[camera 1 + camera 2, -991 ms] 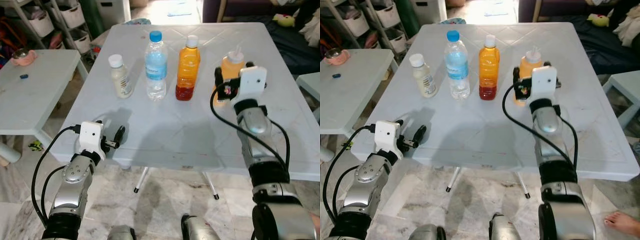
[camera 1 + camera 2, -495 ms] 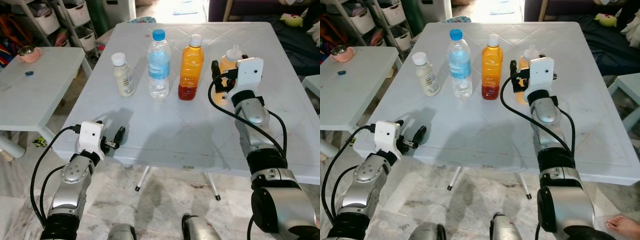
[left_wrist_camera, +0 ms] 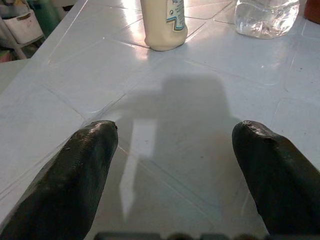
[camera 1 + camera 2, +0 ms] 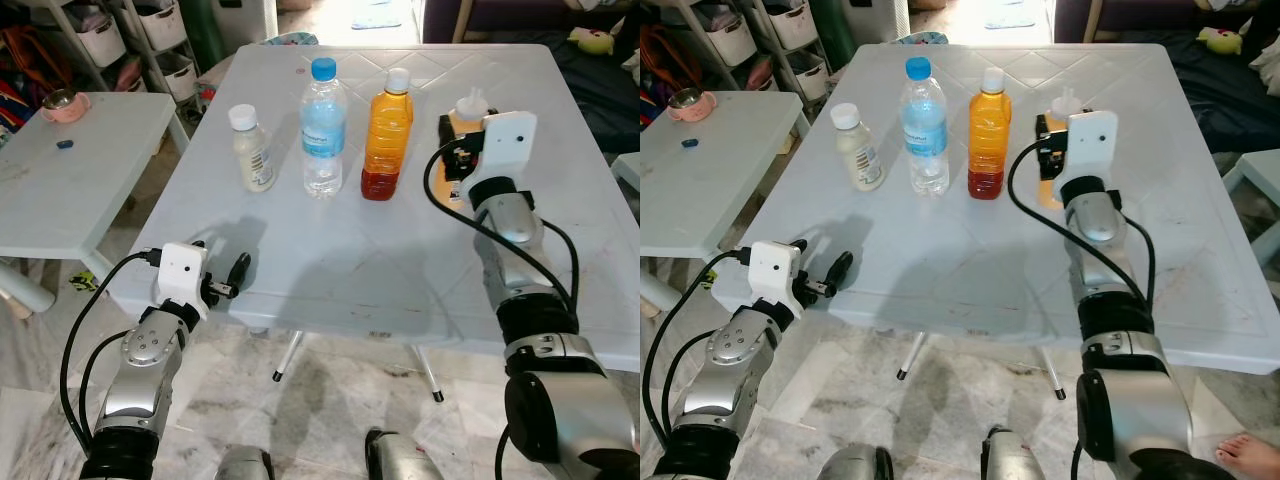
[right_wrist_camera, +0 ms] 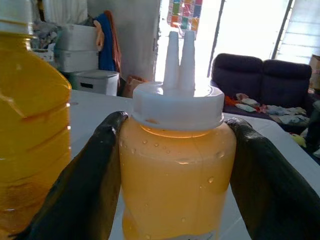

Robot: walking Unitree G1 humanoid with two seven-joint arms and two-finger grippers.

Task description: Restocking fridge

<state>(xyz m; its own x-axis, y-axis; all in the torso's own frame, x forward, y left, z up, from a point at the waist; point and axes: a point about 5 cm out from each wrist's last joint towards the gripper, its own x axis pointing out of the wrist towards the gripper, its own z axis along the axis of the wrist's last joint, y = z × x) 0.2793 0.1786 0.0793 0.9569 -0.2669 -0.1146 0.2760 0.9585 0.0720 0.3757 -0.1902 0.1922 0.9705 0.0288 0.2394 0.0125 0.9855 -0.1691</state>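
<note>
Overhead, looking down: a pale blue plastic surface [image 4: 330, 250] with four containers standing in a row around its middle.
Row, from robot's left: small cream bottle [image 4: 251, 150] with white cap; clear water bottle [image 4: 322, 128] with blue cap; tall orange juice bottle [image 4: 387, 136]; squat yellow sauce bottle [image 5: 176, 170] with a white twin-spout lid.
Right gripper [image 5: 175, 175]: raised over the surface at the sauce bottle, one black finger on each side of its body, close against it or touching; grip not clearly closed.
Left gripper [image 3: 175, 170]: low at the near left edge of the surface, fingers spread wide, holding nothing, pointing toward the cream bottle.
Shadow: dark patch on the surface ahead of the left gripper.
Beside: a second pale table [image 4: 70, 160] on the robot's left; storage shelves [image 4: 120, 40] beyond it.
</note>
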